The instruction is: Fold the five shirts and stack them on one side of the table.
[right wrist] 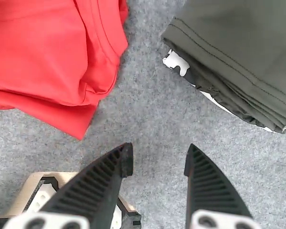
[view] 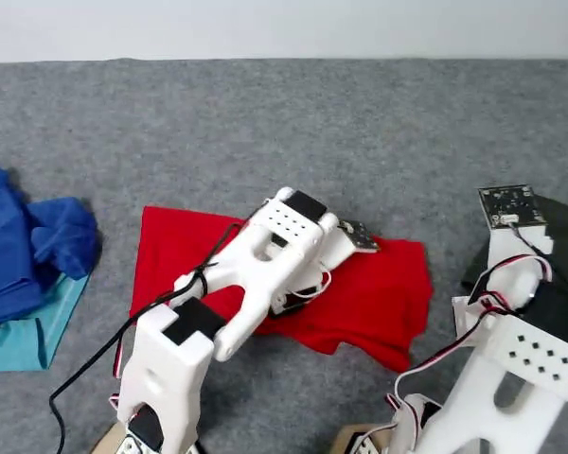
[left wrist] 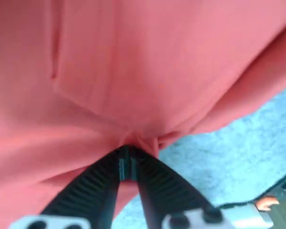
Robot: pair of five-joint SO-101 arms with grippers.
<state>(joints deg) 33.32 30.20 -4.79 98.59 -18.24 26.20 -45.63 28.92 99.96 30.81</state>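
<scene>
The left arm (view: 256, 270) and right arm (view: 516, 364) have white plastic shells dotted with small holes, and black servos (view: 191, 320). A black cable (view: 85, 367) and red-white wires (view: 435, 355) run along them; the gripper fingers (right wrist: 102, 179) are black, ribbed.

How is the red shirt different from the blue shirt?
The red shirt lies spread out in the middle of the table; the blue shirt is bunched up at the side. The left tool pinches the red shirt; no tool touches the blue shirt. The blue shirt sits on a teal shirt; the red shirt lies on the bare table. Neither is neatly folded yet.
</scene>
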